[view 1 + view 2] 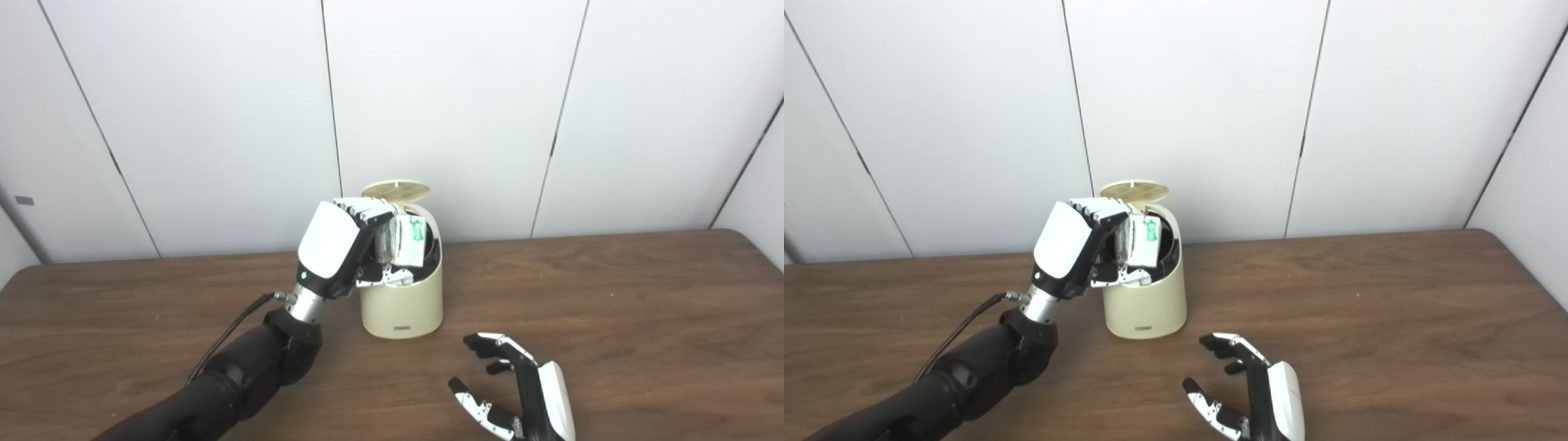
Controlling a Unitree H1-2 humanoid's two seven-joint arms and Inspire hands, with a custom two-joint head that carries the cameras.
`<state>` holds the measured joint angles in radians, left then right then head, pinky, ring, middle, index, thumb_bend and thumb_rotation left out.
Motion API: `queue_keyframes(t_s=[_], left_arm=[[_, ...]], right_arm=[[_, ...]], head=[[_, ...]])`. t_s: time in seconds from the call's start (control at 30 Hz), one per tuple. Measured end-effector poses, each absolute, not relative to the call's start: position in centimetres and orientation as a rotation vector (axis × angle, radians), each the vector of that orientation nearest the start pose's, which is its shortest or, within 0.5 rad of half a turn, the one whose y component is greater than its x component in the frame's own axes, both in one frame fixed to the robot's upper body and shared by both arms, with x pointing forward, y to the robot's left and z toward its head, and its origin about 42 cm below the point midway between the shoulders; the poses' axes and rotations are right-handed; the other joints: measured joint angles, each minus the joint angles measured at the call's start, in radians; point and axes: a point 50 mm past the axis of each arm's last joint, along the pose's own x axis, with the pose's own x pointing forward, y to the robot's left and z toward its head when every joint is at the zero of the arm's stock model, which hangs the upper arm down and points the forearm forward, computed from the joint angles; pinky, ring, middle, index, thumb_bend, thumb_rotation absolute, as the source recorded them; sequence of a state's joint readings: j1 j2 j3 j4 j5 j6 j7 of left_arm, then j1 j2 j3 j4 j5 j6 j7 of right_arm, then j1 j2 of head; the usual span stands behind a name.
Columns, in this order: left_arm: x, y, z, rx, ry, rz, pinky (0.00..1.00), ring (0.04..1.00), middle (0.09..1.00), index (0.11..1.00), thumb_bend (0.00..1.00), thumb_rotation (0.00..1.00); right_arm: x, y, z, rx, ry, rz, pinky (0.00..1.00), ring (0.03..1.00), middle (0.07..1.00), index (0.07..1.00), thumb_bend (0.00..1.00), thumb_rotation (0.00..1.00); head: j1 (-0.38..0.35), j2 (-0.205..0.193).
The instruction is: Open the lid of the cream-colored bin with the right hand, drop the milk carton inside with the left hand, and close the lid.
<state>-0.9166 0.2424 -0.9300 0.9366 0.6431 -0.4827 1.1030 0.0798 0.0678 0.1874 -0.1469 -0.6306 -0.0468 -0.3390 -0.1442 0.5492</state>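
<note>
The cream-colored bin (pixel 404 300) stands on the brown table (pixel 612 306) near the back wall, its round lid (pixel 396 190) tipped up and open. My left hand (pixel 343 245) is raised at the bin's left rim, shut on the white milk carton (pixel 407 240) with a green mark. The carton hangs over the bin's dark opening. Low at the front, right of the bin, my right hand (pixel 520 389) rests with its fingers spread and holds nothing.
White wall panels (pixel 459 110) rise right behind the bin. The table's right edge curves away at the far right (pixel 759 245). My left forearm (pixel 245 373) crosses the table's front left.
</note>
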Motion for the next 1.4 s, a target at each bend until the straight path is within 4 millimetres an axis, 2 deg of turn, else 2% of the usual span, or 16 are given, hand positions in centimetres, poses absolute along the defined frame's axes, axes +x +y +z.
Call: queue_keyframes(t_s=[0.23,0.3,0.43,0.47,0.5,0.6,1.4], left_arm=[[47.6,13.4,19.7,0.885,-1.052,-0.099,0.3,0.386,0.473,0.51,0.52,0.0],[47.5,13.9,19.6,0.883,-1.046,-0.104,0.3,0.384,0.474,0.491,0.52,0.07],[47.5,14.2,19.5,0.878,-1.033,-0.1,0.3,0.383,0.475,0.486,0.52,0.08],[47.5,14.2,19.5,0.875,-1.029,-0.102,0.33,0.421,0.497,0.51,0.75,0.23],[47.5,14.2,19.6,0.872,-1.021,-0.107,0.36,0.446,0.514,0.526,0.9,0.31],[47.5,14.1,19.7,0.862,-1.002,-0.124,0.39,0.475,0.534,0.547,0.99,0.4],[47.5,14.2,19.6,0.869,-0.983,-0.132,0.39,0.482,0.552,0.57,1.0,0.36]], right_arm=[[25.3,-15.5,13.1,-0.504,-0.258,-0.188,0.55,0.658,0.661,0.629,0.32,0.1],[25.3,-15.6,13.1,-0.505,-0.258,-0.189,0.55,0.659,0.661,0.629,0.32,0.1],[25.3,-15.6,13.0,-0.506,-0.257,-0.189,0.55,0.66,0.661,0.629,0.32,0.1],[25.3,-15.6,13.0,-0.506,-0.257,-0.189,0.55,0.66,0.662,0.63,0.32,0.1],[25.3,-15.6,13.0,-0.506,-0.257,-0.187,0.55,0.661,0.662,0.63,0.32,0.09],[25.4,-15.5,13.0,-0.506,-0.255,-0.184,0.55,0.661,0.662,0.631,0.32,0.09],[25.4,-15.5,13.0,-0.508,-0.255,-0.181,0.55,0.661,0.662,0.631,0.32,0.11]], head=[[0.003,0.003],[0.003,0.003],[0.003,0.003],[0.005,0.003],[0.006,0.003],[0.005,0.003],[0.006,0.009]])
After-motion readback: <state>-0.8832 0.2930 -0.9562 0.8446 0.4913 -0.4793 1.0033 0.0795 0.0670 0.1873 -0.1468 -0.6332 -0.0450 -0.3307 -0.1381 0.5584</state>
